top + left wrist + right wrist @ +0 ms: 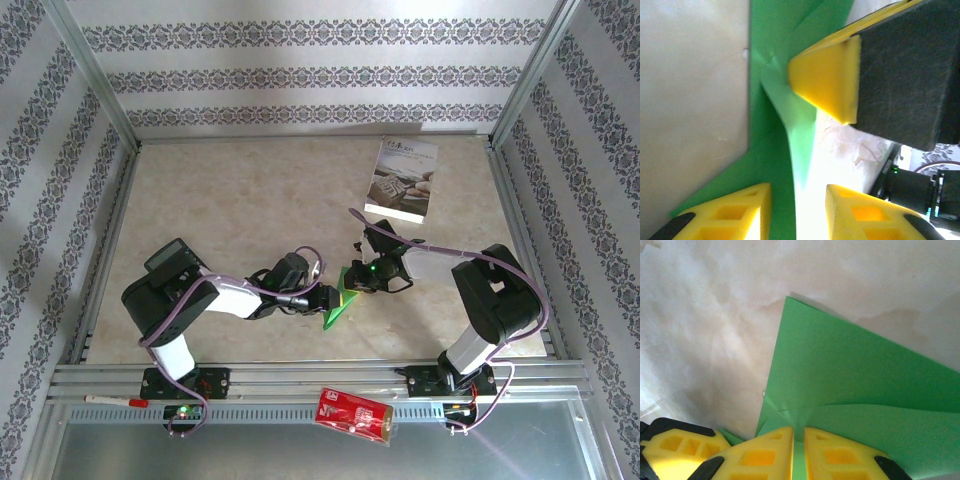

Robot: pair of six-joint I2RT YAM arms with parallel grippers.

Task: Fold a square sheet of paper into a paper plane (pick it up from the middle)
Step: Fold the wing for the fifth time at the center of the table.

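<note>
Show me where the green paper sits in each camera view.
Top external: green paper low centre of the table.
Left wrist: green paper running up the middle.
Right wrist: green paper centre-right, reaching the bottom edge.
Shared landmark: beige tabletop beneath it.

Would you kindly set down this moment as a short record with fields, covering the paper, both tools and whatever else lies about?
Paper: green paper, partly folded, overlapping flaps and one sharp corner showing; no finished plane yet
Right tool: shut on the green paper's edge
Left tool: jaws apart, a raised fold of the paper between them, not pinched
Booklet: far right of the table, apart from the paper
Red packet: on the near metal rail, between the arm bases
</note>
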